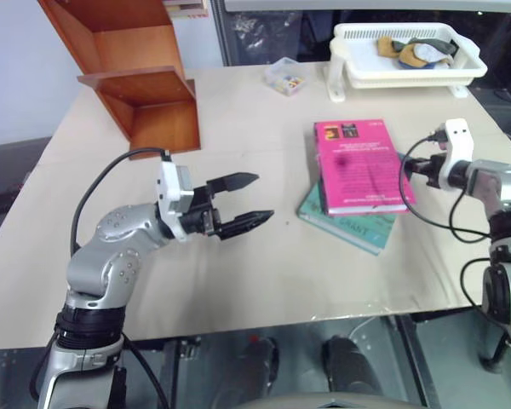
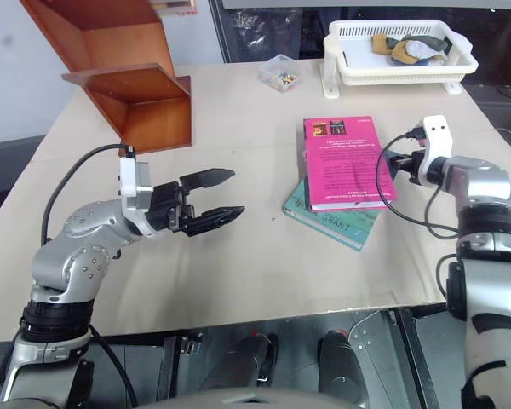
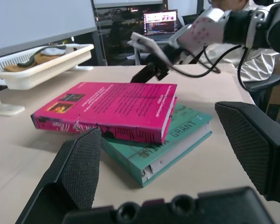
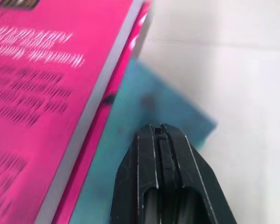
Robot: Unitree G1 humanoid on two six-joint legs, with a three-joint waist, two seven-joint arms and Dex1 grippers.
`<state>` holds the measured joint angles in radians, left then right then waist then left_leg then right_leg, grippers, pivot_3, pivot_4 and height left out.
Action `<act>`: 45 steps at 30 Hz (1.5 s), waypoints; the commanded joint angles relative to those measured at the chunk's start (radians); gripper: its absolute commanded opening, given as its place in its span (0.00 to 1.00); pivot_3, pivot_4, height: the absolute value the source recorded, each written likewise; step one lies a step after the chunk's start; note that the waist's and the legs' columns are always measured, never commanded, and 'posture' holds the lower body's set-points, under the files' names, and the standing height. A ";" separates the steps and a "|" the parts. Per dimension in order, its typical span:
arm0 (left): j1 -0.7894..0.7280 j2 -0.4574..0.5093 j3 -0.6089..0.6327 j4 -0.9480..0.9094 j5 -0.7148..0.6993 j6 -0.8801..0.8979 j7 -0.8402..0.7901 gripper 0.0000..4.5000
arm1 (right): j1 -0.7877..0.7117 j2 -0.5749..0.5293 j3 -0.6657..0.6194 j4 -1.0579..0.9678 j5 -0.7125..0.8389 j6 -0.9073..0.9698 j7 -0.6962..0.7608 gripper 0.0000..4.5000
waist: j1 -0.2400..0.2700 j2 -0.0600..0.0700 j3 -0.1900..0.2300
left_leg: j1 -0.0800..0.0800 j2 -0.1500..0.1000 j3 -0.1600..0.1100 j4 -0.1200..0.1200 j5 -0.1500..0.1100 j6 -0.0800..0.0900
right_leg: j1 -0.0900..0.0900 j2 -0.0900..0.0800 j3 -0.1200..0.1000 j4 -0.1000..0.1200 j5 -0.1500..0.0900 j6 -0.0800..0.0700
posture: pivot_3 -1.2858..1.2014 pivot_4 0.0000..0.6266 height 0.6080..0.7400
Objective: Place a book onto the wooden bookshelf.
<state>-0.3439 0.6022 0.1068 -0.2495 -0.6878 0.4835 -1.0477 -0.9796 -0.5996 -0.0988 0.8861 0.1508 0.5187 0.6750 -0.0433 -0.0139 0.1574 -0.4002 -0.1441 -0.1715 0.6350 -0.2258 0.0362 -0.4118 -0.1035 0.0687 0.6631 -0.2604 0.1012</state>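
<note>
The magenta-pink book [image 1: 358, 166] lies flat on the table's right half, stacked on a thinner teal book [image 1: 349, 226]. My right gripper [image 2: 390, 162] is shut, and its tip sits at the pink book's right edge. In the right wrist view its closed fingertips [image 4: 158, 140] hover over the exposed teal cover right beside the pink book's page edge [image 4: 91, 121]. My left gripper [image 1: 264, 197] is open, held level above the table's middle and pointing right toward the books, a hand's width short of them. The wooden bookshelf [image 1: 140, 77] stands at the table's far left.
A white basket tray [image 1: 468, 64] holding small items stands at the far right edge. A small clear box [image 1: 285, 77] sits between it and the bookshelf. Bare tabletop [image 1: 238, 273] spreads in front of the books and under my left arm.
</note>
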 commanded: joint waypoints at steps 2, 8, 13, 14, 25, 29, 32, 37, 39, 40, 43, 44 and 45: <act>-0.006 0.007 0.011 0.005 0.009 -0.027 -0.003 1.00 | -0.055 0.033 -0.014 0.133 -0.017 -0.127 -0.022 0.02 | 0.000 0.000 0.000 | 0.000 0.000 0.000 0.000 0.000 0.000 | 0.000 0.000 0.000 0.000 0.000 0.000 | 0.52 0.24 1.00; 0.015 0.013 0.026 0.004 0.016 -0.030 0.012 1.00 | -0.047 0.076 0.006 0.186 -0.015 -0.219 0.120 0.02 | -0.002 0.000 0.000 | 0.000 0.000 0.000 0.000 0.000 0.000 | 0.000 0.000 0.000 0.000 0.000 0.000 | 0.52 0.24 1.00; 0.033 0.024 0.037 0.008 0.026 -0.025 0.028 1.00 | -0.018 0.097 0.008 0.143 -0.001 -0.215 0.186 0.02 | -0.003 0.000 0.000 | 0.000 0.000 0.000 0.000 0.000 0.000 | 0.000 0.001 0.000 0.000 0.000 0.000 | 0.52 0.24 1.00; 0.034 0.027 0.039 0.013 0.029 -0.024 0.034 1.00 | -0.011 0.102 0.008 0.129 0.001 -0.210 0.189 0.02 | -0.003 0.000 0.000 | 0.000 0.000 0.000 0.000 0.000 0.000 | 0.000 0.001 0.000 0.000 0.000 0.000 | 0.52 0.24 1.00; -0.017 0.024 0.006 0.096 0.086 -0.023 0.064 1.00 | 0.295 0.048 -0.039 -0.393 0.019 -0.122 0.091 0.02 | 0.014 0.000 -0.001 | 0.000 0.000 -0.002 0.001 0.000 0.000 | 0.000 0.001 -0.001 0.000 0.000 0.000 | 0.52 0.24 1.00; -0.057 0.010 -0.012 0.140 0.081 0.021 0.069 1.00 | 0.650 -0.008 -0.230 -0.912 0.101 0.031 -0.004 0.22 | 0.045 0.000 -0.001 | -0.001 -0.002 -0.004 0.001 0.000 0.000 | 0.000 -0.001 -0.004 -0.001 0.000 0.000 | 0.52 0.24 1.00; -0.111 0.003 -0.020 0.196 0.044 0.129 0.078 1.00 | 0.868 0.010 -0.343 -1.285 0.216 0.152 -0.030 0.49 | 0.049 0.001 -0.001 | -0.002 -0.002 -0.004 0.001 0.000 0.000 | 0.000 -0.001 -0.004 0.000 0.000 0.000 | 0.52 0.24 1.00; -0.316 -0.029 -0.066 0.407 0.005 0.433 0.108 1.00 | 1.140 0.059 -0.321 -1.845 0.391 0.266 -0.102 0.98 | 0.029 0.001 -0.001 | 0.001 0.001 -0.002 0.002 -0.003 0.004 | 0.000 0.000 -0.002 0.005 0.000 0.001 | 0.52 0.24 1.00; -0.421 -0.072 -0.048 0.546 -0.008 0.543 0.146 1.00 | 1.185 0.060 -0.234 -1.917 0.385 0.247 -0.172 0.99 | 0.026 0.000 -0.002 | 0.003 0.001 -0.002 0.004 -0.003 0.004 | 0.001 0.001 -0.003 0.007 0.000 0.001 | 0.52 0.24 1.00; -0.461 -0.091 -0.049 0.609 0.003 0.567 0.161 1.00 | 1.197 0.058 -0.191 -1.928 0.385 0.226 -0.213 0.99 | 0.026 0.000 -0.002 | 0.003 0.001 -0.002 0.006 -0.003 0.004 | 0.002 0.001 -0.003 0.007 0.000 0.001 | 0.52 0.24 1.00; -0.548 -0.133 -0.053 0.762 0.038 0.612 0.191 1.00 | 1.221 0.026 -0.086 -1.933 0.346 0.157 -0.320 0.99 | 0.027 -0.002 -0.002 | 0.003 -0.001 -0.002 0.009 -0.003 0.004 | 0.004 0.001 -0.004 0.006 0.001 0.003 | 0.52 0.24 1.00; -0.573 -0.154 -0.043 0.808 0.035 0.624 0.197 1.00 | 1.231 0.027 -0.066 -1.933 0.338 0.140 -0.355 0.99 | 0.026 -0.002 -0.002 | 0.003 -0.001 -0.001 0.010 -0.003 0.004 | 0.004 0.001 -0.003 0.005 0.001 0.003 | 0.52 0.24 1.00; -0.602 -0.181 -0.023 0.859 0.028 0.637 0.216 1.00 | 1.247 0.022 -0.051 -1.933 0.333 0.122 -0.385 0.99 | 0.030 -0.002 -0.002 | 0.003 -0.001 -0.001 0.010 -0.001 0.001 | 0.004 0.000 -0.003 0.005 0.001 0.003 | 0.52 0.24 1.00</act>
<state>-0.8919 0.4500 0.0436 0.5404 -0.6522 1.0948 -0.8534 0.2549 -0.5693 -0.1782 -1.0167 0.5019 0.6968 0.3573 -0.0136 -0.0163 0.1556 -0.3981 -0.1455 -0.1730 0.6446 -0.2264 0.0370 -0.4085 -0.1035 0.0655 0.6682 -0.2590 0.1044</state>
